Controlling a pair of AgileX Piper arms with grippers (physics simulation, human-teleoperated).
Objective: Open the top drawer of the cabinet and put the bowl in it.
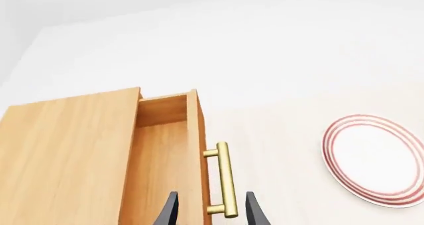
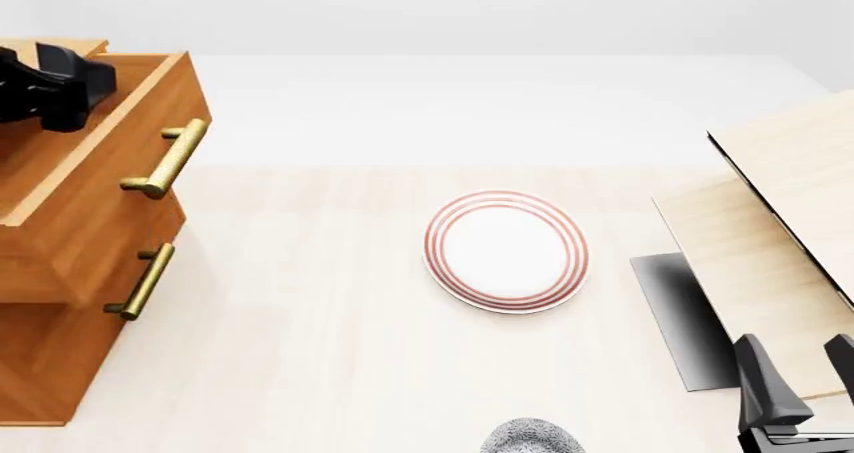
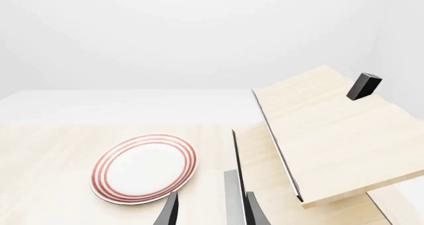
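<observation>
The orange-brown cabinet (image 2: 40,368) stands at the table's left. Its top drawer (image 2: 83,241) is pulled out, brass handle (image 2: 167,158) facing the table. In the left wrist view the drawer's open inside (image 1: 162,150) and handle (image 1: 224,180) show beside the cabinet top (image 1: 66,150). My left gripper (image 1: 212,211) is open and empty above the drawer; it also shows in the front view (image 2: 74,85). The speckled bowl (image 2: 534,439) sits at the table's near edge, partly cut off. My right gripper (image 2: 798,378) is open and empty at the near right, to the right of the bowl.
A flat white plate with red rings (image 2: 505,250) lies mid-table, also in the right wrist view (image 3: 144,168). A pale light-wood box (image 2: 781,223) with a tilted lid stands at the right, close to my right gripper (image 3: 212,212). A lower drawer handle (image 2: 143,281) juts out.
</observation>
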